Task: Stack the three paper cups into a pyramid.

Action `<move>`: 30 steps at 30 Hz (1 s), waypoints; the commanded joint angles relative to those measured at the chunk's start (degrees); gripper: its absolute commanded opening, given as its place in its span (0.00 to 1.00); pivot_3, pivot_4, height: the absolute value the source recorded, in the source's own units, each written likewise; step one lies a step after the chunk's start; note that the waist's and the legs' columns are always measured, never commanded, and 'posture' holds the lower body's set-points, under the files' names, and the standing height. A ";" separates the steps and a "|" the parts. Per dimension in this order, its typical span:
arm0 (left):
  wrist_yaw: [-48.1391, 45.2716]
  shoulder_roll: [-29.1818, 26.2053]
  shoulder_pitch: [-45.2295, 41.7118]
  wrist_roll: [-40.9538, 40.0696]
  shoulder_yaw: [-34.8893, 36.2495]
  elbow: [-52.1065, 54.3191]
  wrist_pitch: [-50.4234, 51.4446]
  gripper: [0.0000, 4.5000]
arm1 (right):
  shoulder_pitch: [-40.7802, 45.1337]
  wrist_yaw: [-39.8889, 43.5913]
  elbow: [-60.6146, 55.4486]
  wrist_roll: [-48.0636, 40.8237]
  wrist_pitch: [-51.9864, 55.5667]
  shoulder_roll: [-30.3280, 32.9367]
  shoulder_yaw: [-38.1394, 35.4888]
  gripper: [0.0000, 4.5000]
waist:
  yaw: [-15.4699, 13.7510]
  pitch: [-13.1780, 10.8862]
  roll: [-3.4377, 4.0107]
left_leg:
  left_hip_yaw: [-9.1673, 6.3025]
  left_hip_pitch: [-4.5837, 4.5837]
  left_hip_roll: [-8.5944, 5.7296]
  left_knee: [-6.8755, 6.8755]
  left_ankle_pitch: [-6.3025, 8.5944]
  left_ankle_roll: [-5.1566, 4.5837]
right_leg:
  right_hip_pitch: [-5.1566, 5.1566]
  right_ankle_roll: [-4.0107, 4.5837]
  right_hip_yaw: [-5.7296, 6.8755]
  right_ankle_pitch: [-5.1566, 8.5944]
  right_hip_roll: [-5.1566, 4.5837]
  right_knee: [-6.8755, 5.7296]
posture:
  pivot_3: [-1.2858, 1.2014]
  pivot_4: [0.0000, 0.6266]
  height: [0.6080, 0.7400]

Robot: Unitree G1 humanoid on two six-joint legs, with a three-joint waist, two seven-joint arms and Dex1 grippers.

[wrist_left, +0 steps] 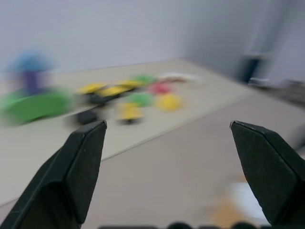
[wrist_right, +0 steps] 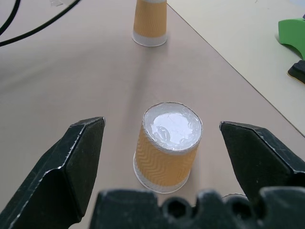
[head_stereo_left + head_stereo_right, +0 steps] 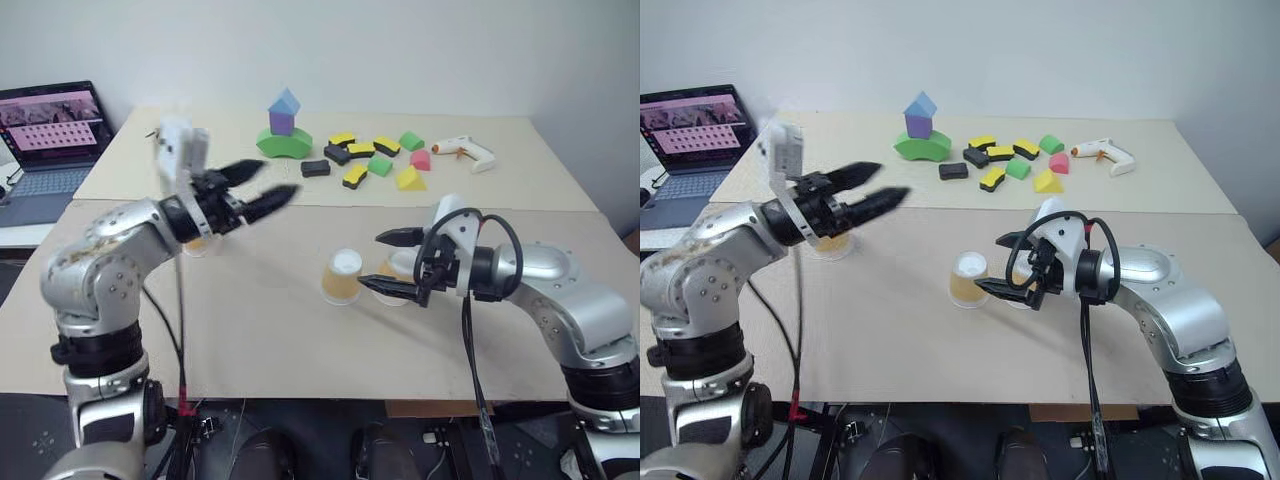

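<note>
Three tan-orange paper cups [image 2: 166, 147] upside down, white bases up, apart, both tools' fingers spread wide.

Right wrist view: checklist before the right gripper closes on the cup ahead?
1. Right gripper open and empty: ok.
2. Centre cup standing base-up, lined up with the gap between the fingers: ok.
3. Reach: in the head views the centre cup sits just past the fingertips, untouched: not ok to close yet.
4. Near cup is tucked behind the right gripper and partly hidden; clearance: cannot tell.
5. Left gripper open, empty, raised off the table: ok.
6. Far cup standing base-up by the left arm, out of the path: ok.
</note>
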State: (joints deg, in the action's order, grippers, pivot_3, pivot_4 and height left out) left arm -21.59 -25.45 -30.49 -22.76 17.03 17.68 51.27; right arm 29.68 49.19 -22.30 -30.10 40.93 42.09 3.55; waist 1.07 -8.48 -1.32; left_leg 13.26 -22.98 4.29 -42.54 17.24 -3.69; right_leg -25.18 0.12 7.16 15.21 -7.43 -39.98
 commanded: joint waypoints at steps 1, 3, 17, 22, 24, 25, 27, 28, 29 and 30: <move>14.47 2.49 11.44 14.56 -5.96 4.99 -7.96 0.98 | 1.80 0.56 0.49 0.46 -2.22 -0.59 -0.83 1.00 | -0.08 -0.01 -0.03 | 0.03 0.09 -0.05 0.12 0.00 0.00 | 0.03 0.00 -0.06 0.00 -0.02 0.04 | 0.52 0.24 0.72; 19.03 5.99 17.76 18.13 -8.44 5.40 -10.11 0.98 | 2.48 0.62 1.47 1.00 -2.61 -1.16 -0.29 1.00 | -0.35 -0.02 -0.05 | 0.01 -0.02 -0.04 0.17 0.00 0.01 | -0.03 0.00 0.01 0.00 -0.02 0.12 | 0.52 0.24 0.72; 17.78 4.35 12.20 20.57 -7.23 -12.64 -26.72 0.98 | 2.72 1.39 1.88 2.02 -2.19 -2.14 -0.28 1.00 | -1.06 -0.02 -0.05 | -0.04 -0.21 -0.03 0.20 0.00 0.02 | -0.16 0.04 0.19 -0.02 -0.10 0.21 | 0.52 0.24 0.72; 16.57 2.58 6.91 20.88 -6.82 -20.45 -30.74 0.98 | 2.31 0.60 1.70 1.94 -2.11 -2.67 -0.49 1.00 | -0.74 -0.02 -0.05 | -0.03 -0.21 -0.08 0.30 0.00 0.01 | -0.14 0.02 0.23 -0.01 -0.10 0.31 | 0.52 0.24 0.72; 15.17 2.39 4.50 20.14 -6.95 -23.20 -31.30 0.98 | 2.13 0.29 1.44 1.86 -2.13 -2.83 -0.52 1.00 | -0.73 -0.02 -0.05 | -0.03 -0.24 -0.08 0.28 0.00 0.01 | -0.15 0.01 0.28 -0.01 -0.10 0.30 | 0.52 0.24 0.72; 14.26 2.45 3.23 19.50 -6.95 -24.73 -31.20 0.98 | 2.05 0.16 1.33 1.82 -2.12 -2.90 -0.55 1.00 | -0.77 -0.02 -0.05 | -0.04 -0.24 -0.08 0.27 0.00 0.01 | -0.15 0.01 0.28 0.00 -0.10 0.30 | 0.52 0.24 0.72; 13.45 2.75 1.24 18.79 -6.58 -27.28 -31.42 0.98 | 1.93 -0.01 1.08 1.81 -2.06 -2.98 -0.54 1.00 | -0.80 -0.02 -0.05 | -0.05 -0.26 -0.09 0.25 0.00 0.01 | -0.13 0.00 0.30 0.00 -0.10 0.30 | 0.52 0.24 0.72; 13.27 2.96 0.30 18.49 -6.28 -28.45 -31.65 0.98 | 1.87 -0.06 0.92 1.79 -1.99 -3.03 -0.56 1.00 | -0.78 -0.02 -0.05 | -0.04 -0.26 -0.10 0.25 0.00 0.01 | -0.13 0.00 0.28 0.00 -0.10 0.30 | 0.52 0.24 0.72; 12.96 2.92 -0.83 18.52 -6.41 -29.99 -32.19 0.98 | 1.82 -0.15 0.81 1.73 -1.91 -3.11 -0.60 1.00 | -0.69 -0.02 -0.05 | -0.04 -0.26 -0.12 0.26 0.00 0.01 | -0.14 -0.01 0.27 0.00 -0.10 0.30 | 0.52 0.24 0.72; 12.72 3.11 -2.19 18.13 -6.26 -31.65 -32.55 0.98 | 1.74 -0.21 0.74 1.71 -1.88 -3.15 -0.61 1.00 | -0.56 -0.02 -0.05 | -0.04 -0.27 -0.12 0.27 0.00 0.01 | -0.15 -0.02 0.27 0.01 -0.10 0.31 | 0.52 0.24 0.72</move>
State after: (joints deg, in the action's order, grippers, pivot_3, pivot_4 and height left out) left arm -8.33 -22.20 -30.67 -4.17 10.07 -12.98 20.77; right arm 31.00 49.41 -19.60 -28.02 39.62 38.95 4.40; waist 0.51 -8.50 -1.37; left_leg 13.22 -23.24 4.15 -42.25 17.24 -3.68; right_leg -25.32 0.09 7.43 15.23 -7.54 -39.67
